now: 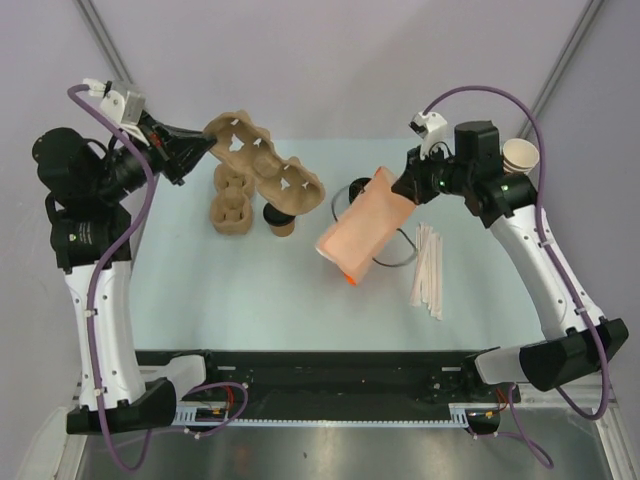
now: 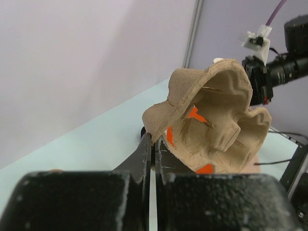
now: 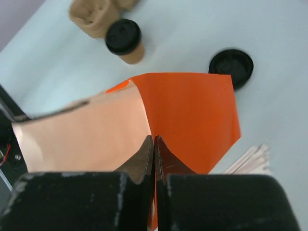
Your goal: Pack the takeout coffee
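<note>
Standing upright on pale table [image 1: 200,290]: takeout coffee [image 1: 281,221], brown paper cup, round black plastic lid; left gripper [image 1: 205,140] clamped on ridged moulded-pulp carrier [image 1: 265,165]; right gripper [image 1: 400,186] pinching smooth orange paper bag [image 1: 362,232], near the cup.
</note>
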Controlling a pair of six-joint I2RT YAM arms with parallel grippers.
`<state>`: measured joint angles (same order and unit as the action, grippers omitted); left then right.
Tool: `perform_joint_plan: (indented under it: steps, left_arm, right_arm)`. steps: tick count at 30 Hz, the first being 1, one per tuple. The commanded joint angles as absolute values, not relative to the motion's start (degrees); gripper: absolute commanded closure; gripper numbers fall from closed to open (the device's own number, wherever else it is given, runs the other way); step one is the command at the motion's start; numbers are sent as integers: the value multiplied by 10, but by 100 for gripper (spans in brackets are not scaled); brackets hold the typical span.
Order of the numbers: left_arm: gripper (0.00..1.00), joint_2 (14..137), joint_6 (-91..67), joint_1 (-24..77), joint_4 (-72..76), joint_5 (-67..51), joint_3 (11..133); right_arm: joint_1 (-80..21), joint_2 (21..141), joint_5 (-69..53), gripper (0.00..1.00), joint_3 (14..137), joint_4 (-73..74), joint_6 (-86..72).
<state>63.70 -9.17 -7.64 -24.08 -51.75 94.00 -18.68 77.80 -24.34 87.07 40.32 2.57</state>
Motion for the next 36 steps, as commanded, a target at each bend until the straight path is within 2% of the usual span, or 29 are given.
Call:
perform_joint_plan:
  steps: [1, 7, 14, 22, 27, 36]
  left_arm:
    - [100, 616, -133, -77, -192, -581, 964]
    - [100, 625, -171, -62, -170, -608, 1007]
    - [100, 662, -57, 22, -326, -536, 1099]
    - [100, 717, 144, 242, -469, -312, 1201]
    - [100, 723, 230, 371, -507, -177, 1180]
    - [100, 729, 291, 470, -503, -58, 1158]
  right_arm:
    - [-196, 789, -353, 100, 967, 463, 151]
    - [-234, 849, -366, 100, 1055, 564, 178]
    - [-295, 870, -309, 100, 1067, 590, 155]
    - [-337, 915, -305, 100, 1118, 617, 180]
    - [-341, 948, -300, 100, 1168, 652, 181]
    - [-355, 966, -288, 100, 1184, 664, 189]
